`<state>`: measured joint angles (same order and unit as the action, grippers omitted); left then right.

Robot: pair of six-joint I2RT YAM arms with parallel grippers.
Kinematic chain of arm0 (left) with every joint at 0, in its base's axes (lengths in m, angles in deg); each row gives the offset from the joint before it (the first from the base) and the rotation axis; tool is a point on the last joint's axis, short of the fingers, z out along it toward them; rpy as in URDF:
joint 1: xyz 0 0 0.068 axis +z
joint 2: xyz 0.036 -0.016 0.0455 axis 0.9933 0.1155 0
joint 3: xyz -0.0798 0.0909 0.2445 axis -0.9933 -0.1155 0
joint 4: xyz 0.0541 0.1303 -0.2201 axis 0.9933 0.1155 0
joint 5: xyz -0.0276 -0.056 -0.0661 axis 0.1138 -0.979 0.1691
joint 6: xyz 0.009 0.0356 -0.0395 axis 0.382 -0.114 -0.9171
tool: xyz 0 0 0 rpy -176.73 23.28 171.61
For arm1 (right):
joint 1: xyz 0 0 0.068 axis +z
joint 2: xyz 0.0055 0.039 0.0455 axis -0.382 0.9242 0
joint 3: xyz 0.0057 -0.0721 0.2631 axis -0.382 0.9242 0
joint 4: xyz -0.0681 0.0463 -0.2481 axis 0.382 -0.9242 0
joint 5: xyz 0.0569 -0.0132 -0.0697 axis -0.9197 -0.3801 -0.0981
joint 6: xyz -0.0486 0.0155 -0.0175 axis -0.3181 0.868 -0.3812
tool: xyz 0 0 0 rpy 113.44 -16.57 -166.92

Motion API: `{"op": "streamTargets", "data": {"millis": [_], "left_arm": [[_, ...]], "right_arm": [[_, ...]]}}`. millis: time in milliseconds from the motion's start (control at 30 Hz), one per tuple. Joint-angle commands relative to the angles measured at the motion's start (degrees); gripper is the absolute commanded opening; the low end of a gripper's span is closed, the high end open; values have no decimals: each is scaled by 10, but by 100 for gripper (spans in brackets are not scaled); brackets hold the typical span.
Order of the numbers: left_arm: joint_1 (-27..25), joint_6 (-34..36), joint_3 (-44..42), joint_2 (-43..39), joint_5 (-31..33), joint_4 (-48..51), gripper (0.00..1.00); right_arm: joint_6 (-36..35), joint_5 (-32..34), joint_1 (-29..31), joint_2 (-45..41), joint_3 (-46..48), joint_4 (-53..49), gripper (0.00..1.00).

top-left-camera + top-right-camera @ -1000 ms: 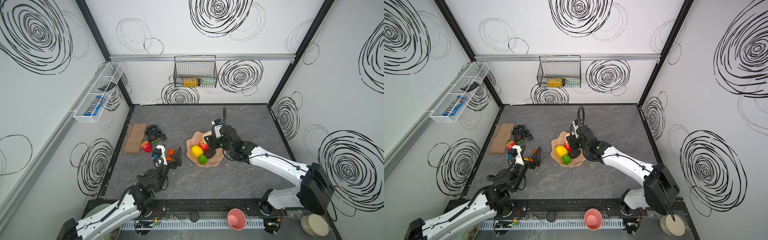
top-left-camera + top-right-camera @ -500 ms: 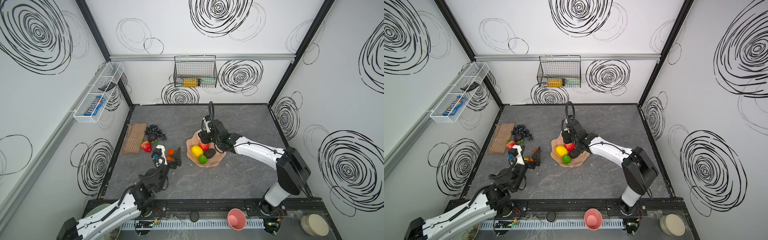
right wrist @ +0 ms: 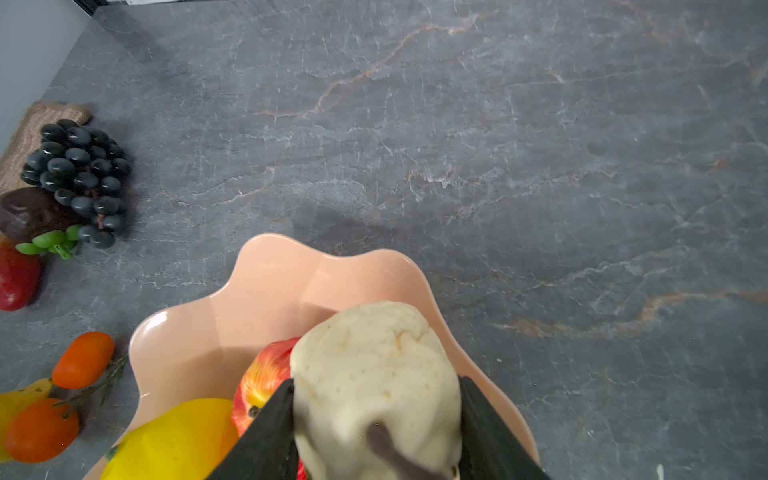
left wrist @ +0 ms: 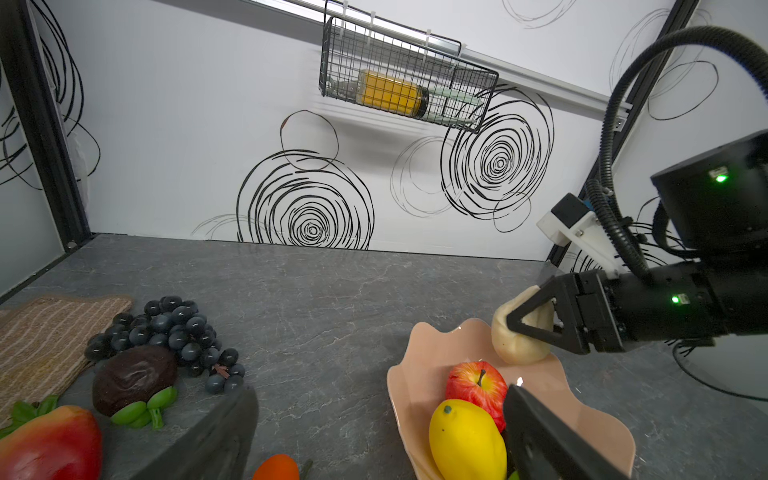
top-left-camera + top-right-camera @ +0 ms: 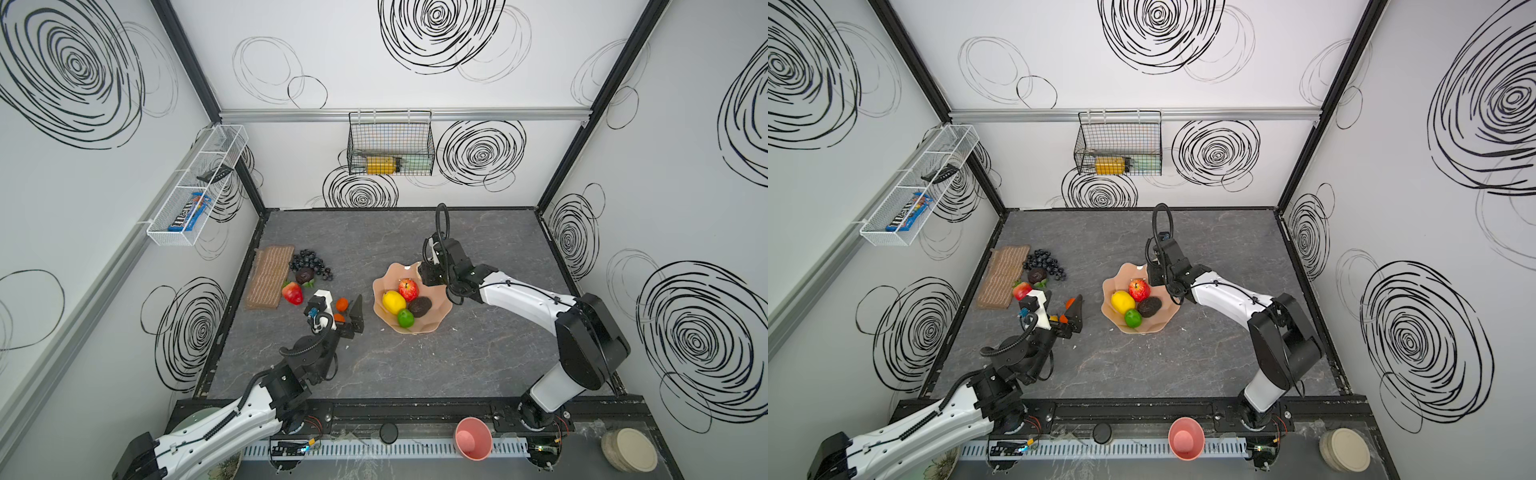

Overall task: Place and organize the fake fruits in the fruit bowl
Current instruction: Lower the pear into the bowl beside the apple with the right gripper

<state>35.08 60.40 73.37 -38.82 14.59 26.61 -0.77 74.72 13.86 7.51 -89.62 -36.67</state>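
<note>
While four fruits already lie in the bowl, the left of the table (image 5: 415,365) holds what is left to move. The black grape bunch (image 5: 311,264) and a dark fruit (image 5: 304,275) with green leaves lie by the woven mat (image 5: 268,276), with a red strawberry-like fruit (image 5: 292,293) just near of them. Right of these lie two small oranges (image 5: 342,304), with a yellow fruit (image 3: 20,399) beside them, half hidden. The left gripper (image 4: 378,392) hangs over the oranges, jaws wide apart and empty.

At mid-table stands the fruit bowl (image 5: 397,272), with a red apple (image 5: 408,289), a lemon (image 5: 394,301), a lime (image 5: 405,318) and a dark avocado (image 5: 419,306) clustered in its near half. Low over its far right rim, the right gripper (image 3: 376,382) is clamped on the beige pear (image 3: 370,353). Whether the pear touches the bowl I cannot tell.

I judge the job about half done: the pear needs releasing into the bare far part, then the left group must follow.
</note>
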Motion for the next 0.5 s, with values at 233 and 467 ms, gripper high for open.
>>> {"op": "streamTargets", "data": {"millis": [233,467], "left_arm": [[2,-6,9,1,4,-19,96],[3,-6,9,3,5,-18,96]], "right_arm": [[23,-17,-4,9,15,-19,53],[26,-22,-2,16,26,-15,53]]}}
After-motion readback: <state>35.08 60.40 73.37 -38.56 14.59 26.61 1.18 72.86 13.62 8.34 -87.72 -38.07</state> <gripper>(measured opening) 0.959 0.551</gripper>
